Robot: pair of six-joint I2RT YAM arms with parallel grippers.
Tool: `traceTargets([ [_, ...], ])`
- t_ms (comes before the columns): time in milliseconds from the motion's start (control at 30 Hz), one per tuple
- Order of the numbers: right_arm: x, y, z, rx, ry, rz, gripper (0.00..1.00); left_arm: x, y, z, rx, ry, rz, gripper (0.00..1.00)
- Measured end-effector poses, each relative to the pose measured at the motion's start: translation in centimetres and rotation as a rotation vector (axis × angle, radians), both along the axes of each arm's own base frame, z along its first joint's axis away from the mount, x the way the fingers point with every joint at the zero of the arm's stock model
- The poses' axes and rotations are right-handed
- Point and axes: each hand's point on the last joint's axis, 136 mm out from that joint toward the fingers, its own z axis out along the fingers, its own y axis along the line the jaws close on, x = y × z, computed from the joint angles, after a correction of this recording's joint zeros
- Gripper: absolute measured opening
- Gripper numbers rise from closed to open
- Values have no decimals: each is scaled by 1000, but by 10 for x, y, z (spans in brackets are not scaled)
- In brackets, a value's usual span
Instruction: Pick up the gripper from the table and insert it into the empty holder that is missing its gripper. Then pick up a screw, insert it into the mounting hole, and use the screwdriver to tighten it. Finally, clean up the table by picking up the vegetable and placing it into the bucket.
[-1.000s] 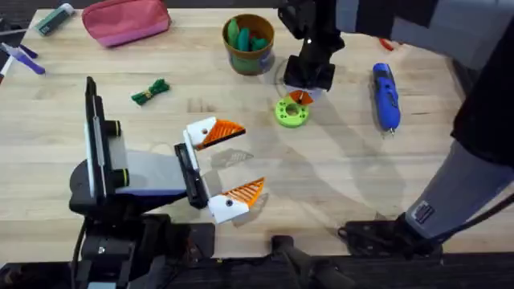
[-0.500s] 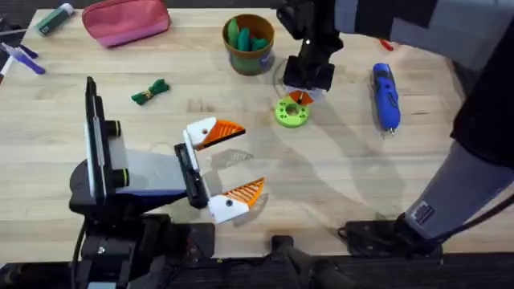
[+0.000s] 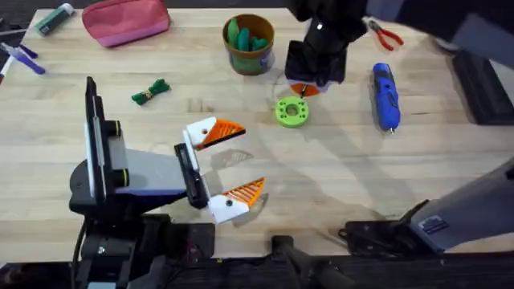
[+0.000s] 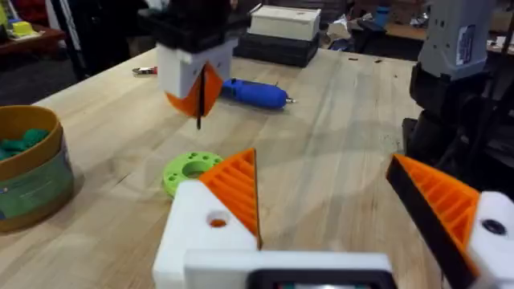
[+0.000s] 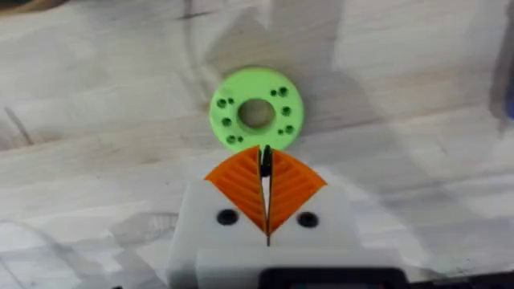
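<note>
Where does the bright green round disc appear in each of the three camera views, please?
Overhead: green disc lies right of centre on the table, just below the right end effector.
Left wrist: disc sits left of centre, beyond the left arm's orange fingers.
Right wrist: disc lies at centre, just above the shut orange pads.
Shared landmark: the blue screwdriver.

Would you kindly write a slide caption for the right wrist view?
Right claw, orange pads pressed together, poised above the green disc on the wooden table.
</note>
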Motion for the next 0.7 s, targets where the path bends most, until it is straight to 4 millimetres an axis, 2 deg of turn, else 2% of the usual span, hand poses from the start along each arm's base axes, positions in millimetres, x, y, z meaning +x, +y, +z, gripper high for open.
traceTargets([
  [333, -4, 1, 70, -9, -93, 144, 6, 0, 0, 0, 0, 0, 0, 987],
  [700, -15, 21, 90, -3, -151, 358, 6, 0, 0, 0, 0, 0, 0, 988],
])
